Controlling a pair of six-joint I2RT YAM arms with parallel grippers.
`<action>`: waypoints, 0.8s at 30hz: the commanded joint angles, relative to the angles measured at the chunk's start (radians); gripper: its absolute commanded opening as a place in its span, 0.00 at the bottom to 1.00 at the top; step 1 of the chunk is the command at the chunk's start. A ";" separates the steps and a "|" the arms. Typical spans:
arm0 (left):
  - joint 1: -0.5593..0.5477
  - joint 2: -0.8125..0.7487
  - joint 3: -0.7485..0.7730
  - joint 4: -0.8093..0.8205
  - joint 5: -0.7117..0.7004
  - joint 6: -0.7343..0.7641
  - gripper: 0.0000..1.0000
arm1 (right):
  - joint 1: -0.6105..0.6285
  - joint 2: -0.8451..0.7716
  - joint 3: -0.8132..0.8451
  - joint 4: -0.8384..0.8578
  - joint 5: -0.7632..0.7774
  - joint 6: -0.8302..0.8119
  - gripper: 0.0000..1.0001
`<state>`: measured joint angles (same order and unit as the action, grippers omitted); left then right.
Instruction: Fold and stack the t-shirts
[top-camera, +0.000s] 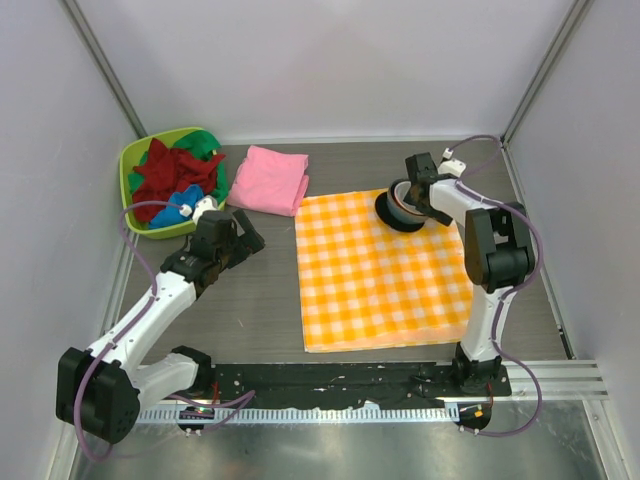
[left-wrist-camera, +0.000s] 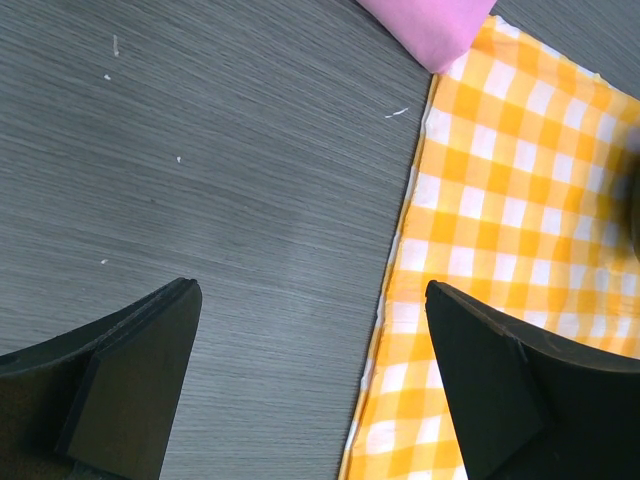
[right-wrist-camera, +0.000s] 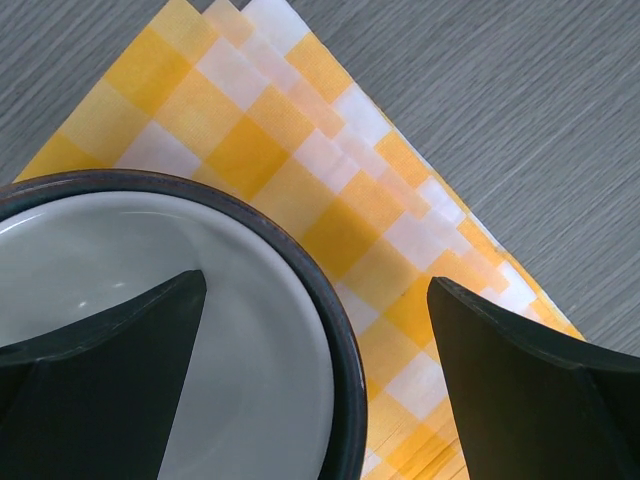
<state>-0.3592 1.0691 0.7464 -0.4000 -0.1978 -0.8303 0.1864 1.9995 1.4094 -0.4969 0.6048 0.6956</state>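
One pink t-shirt (top-camera: 268, 180) lies folded on the table (top-camera: 250, 300) beside the green bin (top-camera: 128, 170). The red t-shirt (top-camera: 172, 172), blue t-shirt (top-camera: 178, 202) and green t-shirt (top-camera: 207, 141) are heaped unfolded in the bin. The left tool (left-wrist-camera: 312, 288) and right tool (right-wrist-camera: 315, 288) gape wide, holding nothing.

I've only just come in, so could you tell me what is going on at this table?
Two robot arms are set up to fold and stack t-shirts. A pink t-shirt lies folded on the table beside the green bin. The bin holds a red t-shirt, a blue t-shirt and a green t-shirt in a crumpled heap. Neither arm holds anything. The left gripper hangs open over bare table beside the checked cloth, and the right gripper hangs open astride the rim of a dark bowl at the cloth's far edge.
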 joint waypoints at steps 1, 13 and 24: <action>-0.001 0.002 -0.005 0.043 -0.017 0.005 1.00 | -0.022 -0.019 -0.104 -0.063 -0.008 -0.010 0.99; -0.003 -0.017 -0.013 0.036 -0.018 0.000 1.00 | 0.044 -0.163 -0.194 -0.048 -0.023 -0.042 0.99; -0.004 -0.031 -0.015 0.030 -0.023 0.008 1.00 | 0.199 -0.223 -0.052 -0.127 0.022 -0.065 0.99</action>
<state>-0.3599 1.0683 0.7334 -0.4000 -0.1986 -0.8303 0.3397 1.8442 1.2648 -0.5438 0.5823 0.6548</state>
